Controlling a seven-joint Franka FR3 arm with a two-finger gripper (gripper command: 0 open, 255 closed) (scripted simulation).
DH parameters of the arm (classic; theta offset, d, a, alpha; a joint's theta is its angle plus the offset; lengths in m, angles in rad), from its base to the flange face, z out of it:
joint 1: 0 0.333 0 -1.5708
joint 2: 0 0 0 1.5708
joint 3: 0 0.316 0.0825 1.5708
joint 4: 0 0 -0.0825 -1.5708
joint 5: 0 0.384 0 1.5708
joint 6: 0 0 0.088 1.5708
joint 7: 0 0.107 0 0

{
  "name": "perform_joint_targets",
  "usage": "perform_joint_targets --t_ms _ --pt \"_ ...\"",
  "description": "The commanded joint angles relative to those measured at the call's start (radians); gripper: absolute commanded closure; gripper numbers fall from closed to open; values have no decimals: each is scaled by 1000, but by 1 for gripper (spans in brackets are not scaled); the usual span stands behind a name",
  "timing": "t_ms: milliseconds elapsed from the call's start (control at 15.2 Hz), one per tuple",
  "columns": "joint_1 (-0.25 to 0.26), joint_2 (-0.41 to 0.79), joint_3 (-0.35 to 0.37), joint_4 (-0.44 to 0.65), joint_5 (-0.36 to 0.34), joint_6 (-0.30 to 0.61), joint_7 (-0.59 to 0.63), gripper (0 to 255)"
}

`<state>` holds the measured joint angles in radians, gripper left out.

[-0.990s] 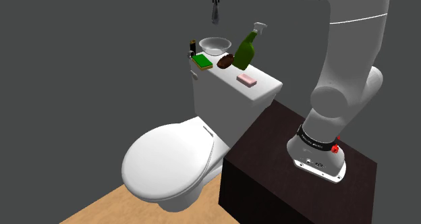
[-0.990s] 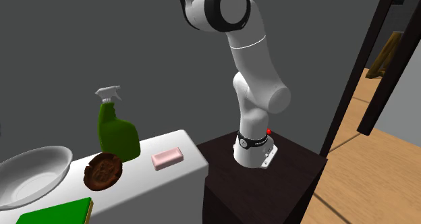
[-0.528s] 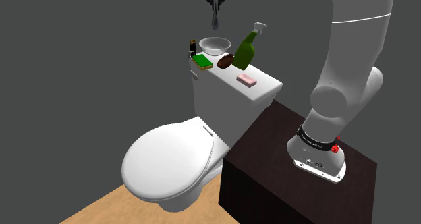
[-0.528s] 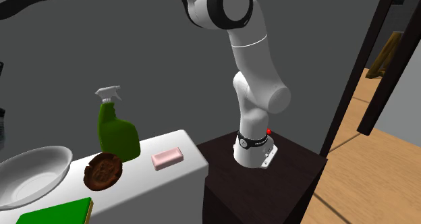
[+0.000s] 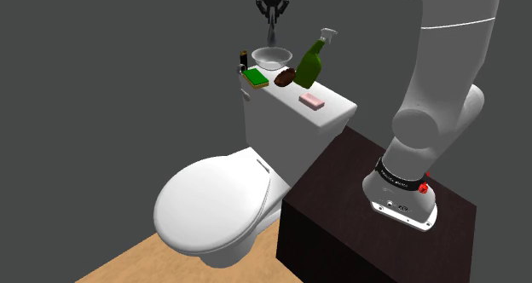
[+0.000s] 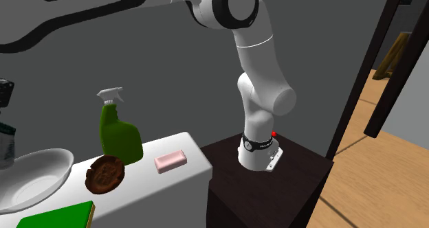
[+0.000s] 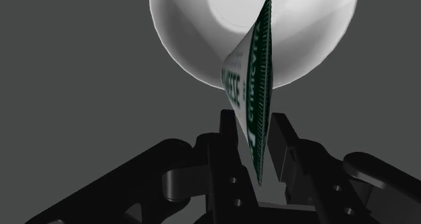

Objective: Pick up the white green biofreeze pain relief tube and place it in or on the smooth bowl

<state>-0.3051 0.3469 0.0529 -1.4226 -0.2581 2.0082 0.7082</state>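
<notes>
Tube (image 7: 251, 74), white with dark green print, is held edge-on between the two black fingers (image 7: 226, 142) of the hand (image 7: 254, 125), which is closed narrowly on it. The tube hangs downward over the pale smooth bowl (image 7: 195, 34). In the shoulder view it is seen above the bowl, clear of the rim.

The bowl is set at the far end of the toilet tank lid (image 5: 337, 111). Noted around it:
- a small dark bottle (image 5: 243, 60) just to its left
- a green spray bottle (image 5: 310, 62) to its right
- a green sponge (image 5: 255, 78) and a brown round object (image 5: 285, 77) on its near side
- a pink bar (image 5: 311, 101) nearer still

The toilet seat lid (image 5: 213, 203) is down.
</notes>
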Motion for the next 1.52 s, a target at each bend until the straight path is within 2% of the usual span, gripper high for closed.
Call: perform_joint_targets --t_ms 0,198,726,792,1122,1386,1452 --pt "0 2 -1 -23 -3 26 6 255" --pt "-1 4 -2 -60 -7 64 16 255" --pt "-1 4 -2 -60 -7 64 16 255" --pt "-1 4 -2 -60 -7 64 15 0" --pt "-1 4 -2 -60 -7 64 15 0" --pt "12 -41 6 -6 0 -37 9 0" --pt "12 -41 6 -6 0 -37 9 0"
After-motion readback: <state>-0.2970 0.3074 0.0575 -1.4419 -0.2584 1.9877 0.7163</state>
